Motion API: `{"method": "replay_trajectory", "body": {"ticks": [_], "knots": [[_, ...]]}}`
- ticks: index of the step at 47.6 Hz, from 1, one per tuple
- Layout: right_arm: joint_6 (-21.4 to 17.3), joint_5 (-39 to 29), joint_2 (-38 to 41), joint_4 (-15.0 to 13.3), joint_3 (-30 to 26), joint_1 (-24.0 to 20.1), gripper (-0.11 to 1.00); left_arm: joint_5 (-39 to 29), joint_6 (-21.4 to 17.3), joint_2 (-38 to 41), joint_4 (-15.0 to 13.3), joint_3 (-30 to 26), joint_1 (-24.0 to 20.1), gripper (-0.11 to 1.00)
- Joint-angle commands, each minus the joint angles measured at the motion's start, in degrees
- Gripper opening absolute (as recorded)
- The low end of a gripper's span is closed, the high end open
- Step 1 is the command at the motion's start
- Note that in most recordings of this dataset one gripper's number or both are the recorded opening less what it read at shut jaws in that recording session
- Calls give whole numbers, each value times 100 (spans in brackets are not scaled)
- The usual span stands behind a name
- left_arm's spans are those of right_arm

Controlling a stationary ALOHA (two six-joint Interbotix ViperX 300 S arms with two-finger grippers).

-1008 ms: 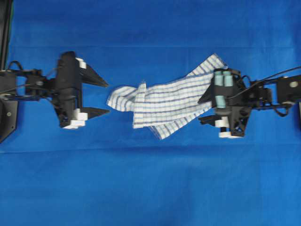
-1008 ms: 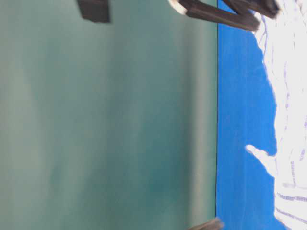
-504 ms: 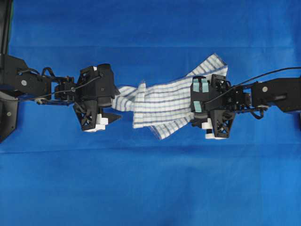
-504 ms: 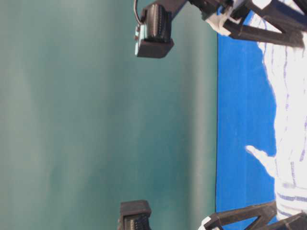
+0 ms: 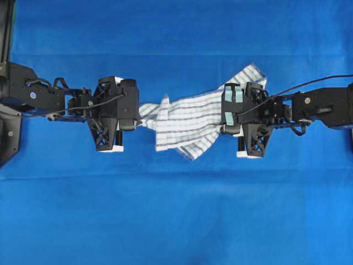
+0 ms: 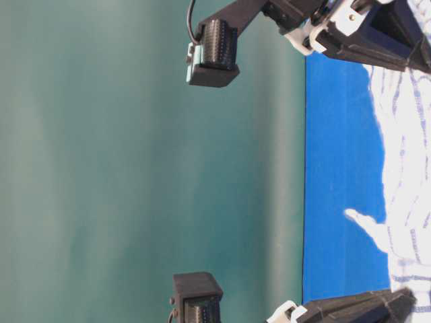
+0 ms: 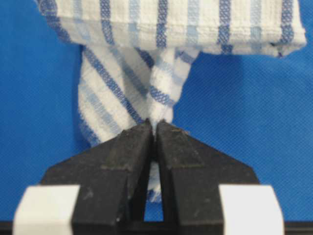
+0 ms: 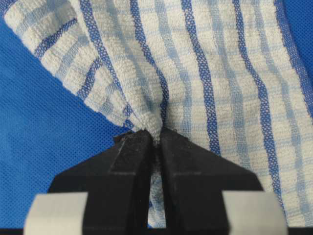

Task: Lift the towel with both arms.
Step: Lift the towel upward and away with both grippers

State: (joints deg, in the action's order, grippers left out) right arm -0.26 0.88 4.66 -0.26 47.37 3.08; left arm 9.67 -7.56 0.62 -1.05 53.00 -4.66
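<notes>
A: Where is the towel (image 5: 185, 122)?

B: On the blue cloth (image 5: 176, 221) that covers the counter, about midway between the counter's left and right edges and a little toward its far edge in the overhead view. It runs crosswise, rumpled and folded over itself, with one corner fanned out toward the far right.

A: And the left gripper (image 5: 134, 115)?

B: It sits at the towel's left end. In the left wrist view its jaws are pressed together on a narrow twisted tuck of the checked cloth (image 7: 155, 128), with the cloth bunched just ahead of the tips and a folded band of towel lying across beyond it.

A: The right one?

B: The right gripper (image 5: 227, 128), the one with pale teal patches (image 5: 228, 94), is over the towel's right part. The right wrist view shows its jaws pinching a gathered pleat (image 8: 154, 131), the stripes converging into the pinch.

A: Is the towel off the counter?

B: I cannot tell from above. In the table-level view, which is turned on its side, the towel (image 6: 404, 148) lies along the blue cloth between the two grippers, and a small tuft (image 6: 367, 223) pokes away from it. A green wall (image 6: 135, 168) fills the rest of that view.
</notes>
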Motion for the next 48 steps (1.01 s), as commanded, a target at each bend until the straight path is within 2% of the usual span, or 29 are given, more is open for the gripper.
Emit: {"method": "replay_trajectory", "body": {"ticks": [1, 14, 22, 26, 34, 48], "knots": [[-9, 0, -255, 9, -70, -9, 6, -70, 18, -185, -9, -88, -18, 1], [-26, -615, -1178, 18, -325, -9, 6, -914, 79, -1336, -18, -158, -18, 1], [-18, -967, -1731, 18, -606, 88, 6, -1336, 325, -2285, -26, -290, -18, 1], [-9, -1160, -1951, 9, -782, 193, 6, -1503, 466, -2769, -18, -369, -26, 1], [70, -1468, -2224, -18, -1204, 404, 6, -1863, 501, -3489, -18, -562, -79, 1], [88, -1819, -2479, -229, -2109, 703, 6, -2364, 475, -4210, -18, -1055, -360, 1]]}}
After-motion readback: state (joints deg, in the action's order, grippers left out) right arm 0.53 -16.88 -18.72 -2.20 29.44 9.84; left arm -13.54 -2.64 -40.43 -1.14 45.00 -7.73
